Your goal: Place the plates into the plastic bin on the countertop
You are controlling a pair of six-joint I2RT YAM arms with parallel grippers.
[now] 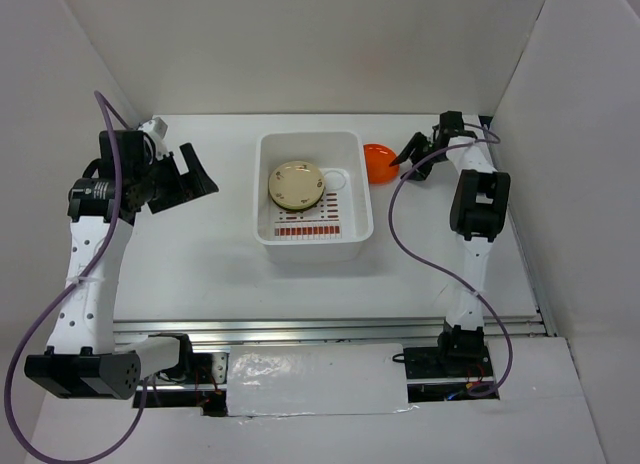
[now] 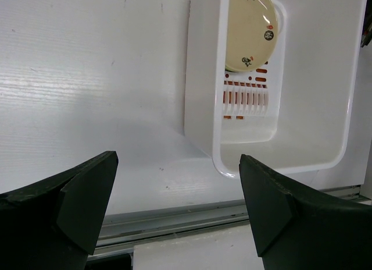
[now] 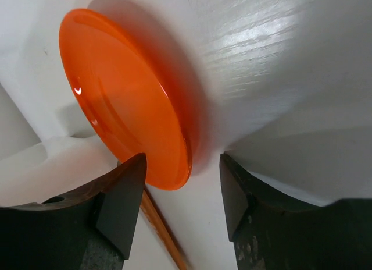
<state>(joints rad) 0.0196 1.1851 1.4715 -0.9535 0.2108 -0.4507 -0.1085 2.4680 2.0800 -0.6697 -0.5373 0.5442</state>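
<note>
The white plastic bin (image 1: 350, 199) stands on the white countertop (image 1: 200, 264). A cream-yellow patterned plate (image 1: 297, 184) lies in its far left part, and shows in the left wrist view (image 2: 250, 28) too. An orange plate (image 1: 378, 162) lies flat just outside the bin's far right corner. My right gripper (image 1: 408, 160) is open at that plate. In the right wrist view the orange plate's (image 3: 125, 101) lower edge sits between the spread fingers of the gripper (image 3: 183, 191), nearer the left one. My left gripper (image 1: 190, 174) is open and empty, left of the bin (image 2: 200, 78). Other plates are out of view.
A metal rail (image 1: 330, 329) runs along the countertop's front edge. White walls close in the left, right and back sides. The right arm's purple cable (image 1: 400, 239) loops over the table beside the bin. A thin orange-brown streak (image 3: 160, 229) lies below the orange plate.
</note>
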